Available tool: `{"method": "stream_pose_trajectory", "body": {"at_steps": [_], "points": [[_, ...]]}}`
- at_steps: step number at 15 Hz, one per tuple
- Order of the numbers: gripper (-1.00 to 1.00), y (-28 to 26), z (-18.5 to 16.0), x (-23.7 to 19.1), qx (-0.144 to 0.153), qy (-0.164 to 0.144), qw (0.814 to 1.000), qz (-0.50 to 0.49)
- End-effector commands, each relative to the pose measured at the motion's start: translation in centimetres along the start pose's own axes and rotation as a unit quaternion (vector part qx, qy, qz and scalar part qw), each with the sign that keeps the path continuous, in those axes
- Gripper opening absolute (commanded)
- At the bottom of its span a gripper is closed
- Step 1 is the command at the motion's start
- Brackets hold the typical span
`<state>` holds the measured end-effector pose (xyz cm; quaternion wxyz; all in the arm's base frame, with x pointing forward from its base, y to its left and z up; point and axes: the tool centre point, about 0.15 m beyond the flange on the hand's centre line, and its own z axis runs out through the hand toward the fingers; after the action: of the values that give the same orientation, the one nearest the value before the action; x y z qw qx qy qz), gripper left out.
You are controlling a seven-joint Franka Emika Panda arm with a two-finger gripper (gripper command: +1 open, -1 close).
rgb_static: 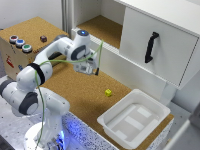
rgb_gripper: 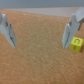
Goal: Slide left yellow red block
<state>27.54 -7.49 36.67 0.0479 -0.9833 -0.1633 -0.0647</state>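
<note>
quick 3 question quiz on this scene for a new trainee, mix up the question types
1. True or false: the gripper is closed on the yellow block.
2. The yellow block lies on: A) the cork surface B) the white tray C) the box with coloured buttons.
3. Fill in: the black handle sits on the white ____.

Key:
1. False: the fingers stand apart with nothing between them, the block beside one finger.
2. A
3. Cabinet door
</note>
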Motion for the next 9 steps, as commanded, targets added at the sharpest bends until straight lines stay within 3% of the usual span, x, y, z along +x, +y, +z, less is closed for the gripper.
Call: {"method": "stream_pose_trajectory", "body": {"at_steps": [1, 4, 7, 9], "points": [[1.0, 8.8, 6.7, -0.4, 0.042, 0.011, 0.999, 0.028], [1.0, 12.0, 8.3, 0.7, 0.044, 0.004, 0.998, 0.036], [1.0, 15.6, 9.3, 1.4, 0.022, -0.026, 0.998, 0.046], [1.0, 17.5, 9.4, 2.1, -0.006, -0.024, 0.999, 0.045]]}}
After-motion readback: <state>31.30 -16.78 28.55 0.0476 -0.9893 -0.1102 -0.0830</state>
